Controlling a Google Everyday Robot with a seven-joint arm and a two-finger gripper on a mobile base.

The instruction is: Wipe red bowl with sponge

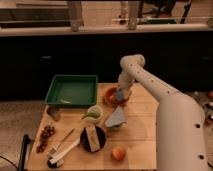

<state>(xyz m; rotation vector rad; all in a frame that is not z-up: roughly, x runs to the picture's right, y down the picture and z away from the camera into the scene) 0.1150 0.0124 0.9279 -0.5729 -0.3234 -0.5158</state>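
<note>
The red bowl (112, 98) is a small orange-red bowl at the back middle of the wooden table (142, 125), right of the green tray. My gripper (120, 92) reaches down into the bowl from the white arm (150, 85) on the right. The blue-grey sponge (119, 94) shows at the gripper's tip, inside the bowl.
A green tray (72, 90) lies at the back left. A pale green-white cup (93, 114), a grey-blue triangular piece (116, 118), a black bowl (93, 138) with a tan block (91, 137), an orange fruit (118, 153), grapes (46, 136) and utensils (64, 146) crowd the front.
</note>
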